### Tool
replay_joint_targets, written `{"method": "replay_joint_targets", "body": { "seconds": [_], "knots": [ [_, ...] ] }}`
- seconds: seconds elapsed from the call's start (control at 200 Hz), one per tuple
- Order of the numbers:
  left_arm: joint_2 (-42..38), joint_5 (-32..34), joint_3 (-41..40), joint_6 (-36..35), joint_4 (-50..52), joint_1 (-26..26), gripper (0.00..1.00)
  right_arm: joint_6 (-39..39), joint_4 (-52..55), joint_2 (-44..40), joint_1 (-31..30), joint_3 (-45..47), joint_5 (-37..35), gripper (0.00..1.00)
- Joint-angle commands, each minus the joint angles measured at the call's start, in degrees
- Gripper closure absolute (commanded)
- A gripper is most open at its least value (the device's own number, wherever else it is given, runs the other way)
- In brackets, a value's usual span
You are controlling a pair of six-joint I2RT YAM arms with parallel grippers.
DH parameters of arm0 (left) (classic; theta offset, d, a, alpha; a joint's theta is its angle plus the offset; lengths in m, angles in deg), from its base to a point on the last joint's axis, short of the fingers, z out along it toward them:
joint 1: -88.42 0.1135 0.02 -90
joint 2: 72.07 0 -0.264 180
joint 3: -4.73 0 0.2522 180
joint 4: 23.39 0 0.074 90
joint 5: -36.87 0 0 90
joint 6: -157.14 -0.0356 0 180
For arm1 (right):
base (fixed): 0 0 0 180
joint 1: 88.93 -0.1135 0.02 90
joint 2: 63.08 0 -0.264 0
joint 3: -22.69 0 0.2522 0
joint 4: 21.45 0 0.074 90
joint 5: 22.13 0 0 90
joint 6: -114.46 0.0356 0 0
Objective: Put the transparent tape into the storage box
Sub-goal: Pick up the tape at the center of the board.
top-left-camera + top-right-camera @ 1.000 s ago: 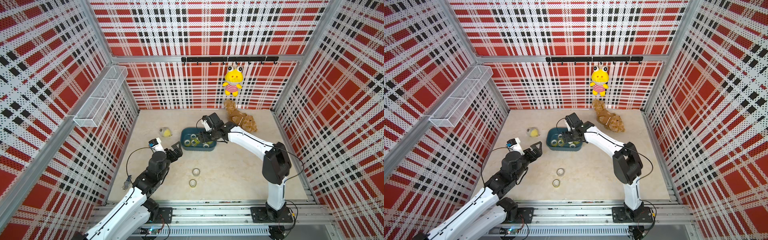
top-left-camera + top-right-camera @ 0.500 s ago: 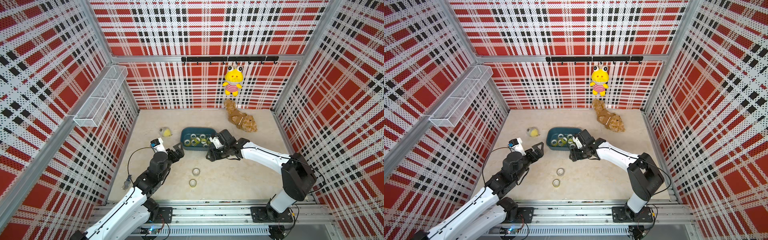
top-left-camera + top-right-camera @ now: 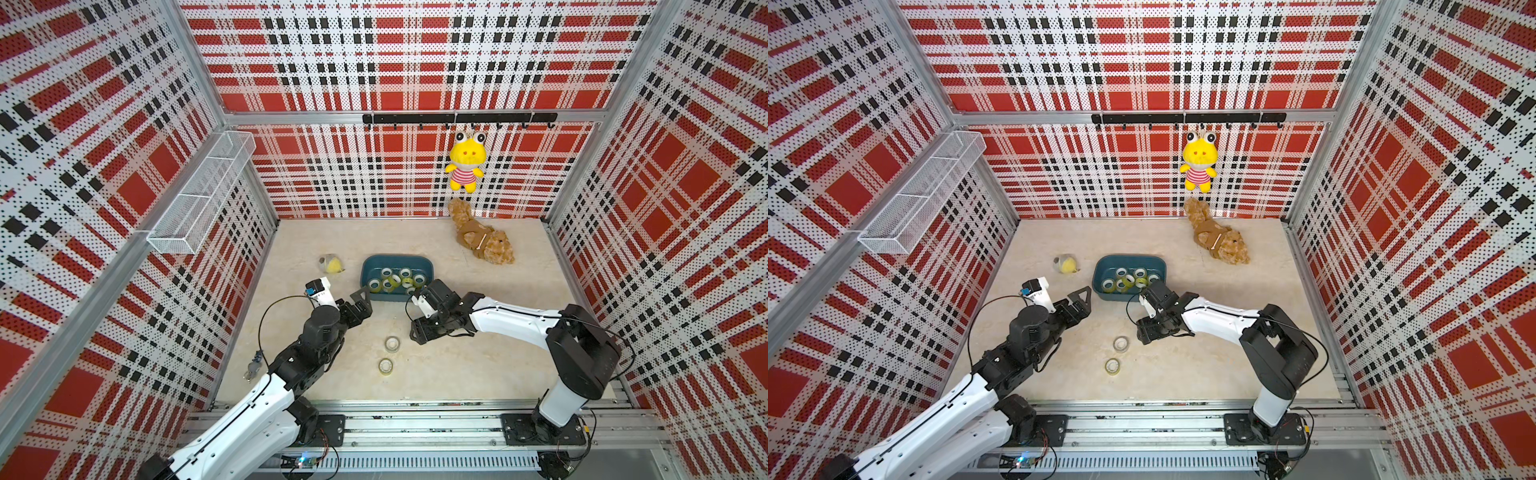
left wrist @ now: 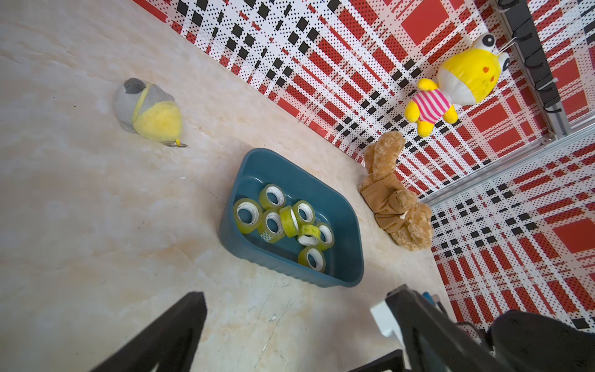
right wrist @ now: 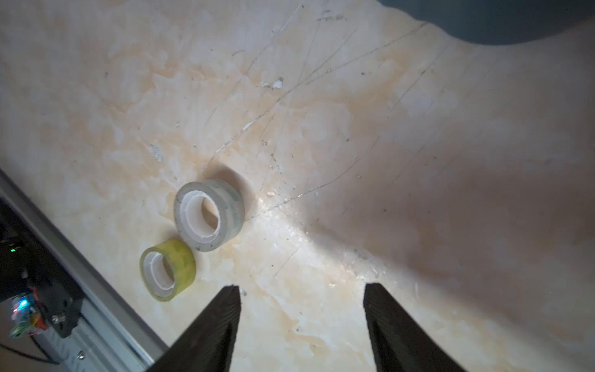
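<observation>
The storage box (image 3: 398, 259) (image 3: 1128, 260) (image 4: 291, 175) is a dark teal tub on the table's middle back, holding several yellowish tape rolls (image 4: 273, 222). Two rolls lie flat on the table in front of it: a clear transparent tape (image 3: 392, 343) (image 3: 1121, 343) (image 5: 209, 214) and a yellowish one (image 3: 386, 365) (image 5: 168, 269). My right gripper (image 3: 417, 332) (image 3: 1143, 332) (image 5: 301, 290) hangs low just right of the clear roll, open and empty. My left gripper (image 3: 362, 302) (image 3: 1081, 300) (image 4: 296, 293) is wide open, empty, left of the box's front corner.
A brown teddy (image 3: 482, 243) lies at the back right. A yellow frog plush (image 3: 465, 162) hangs on the back wall. A small grey-and-yellow plush (image 3: 331, 264) sits left of the box. A white wire basket (image 3: 199, 195) hangs on the left wall.
My right gripper left the box, swung toward the front and came down beside the two loose rolls, its jaws narrowing slightly. The left arm has hardly moved.
</observation>
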Motion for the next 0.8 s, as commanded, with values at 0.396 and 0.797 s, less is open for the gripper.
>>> {"method": "replay_joint_targets", "body": {
  "seconds": [0.396, 0.797],
  "knots": [
    [-2.8, 2.8, -0.9, -0.3, 0.3, -0.3, 0.01, 0.7, 3.8, 9.9, -4.2, -11.7, -7.3, 0.35],
    [-3.6, 3.5, -1.1, -0.6, 1.0, -0.1, 0.01, 0.6, 8.1, 12.9, -7.2, -16.7, -9.6, 0.36]
  ]
}}
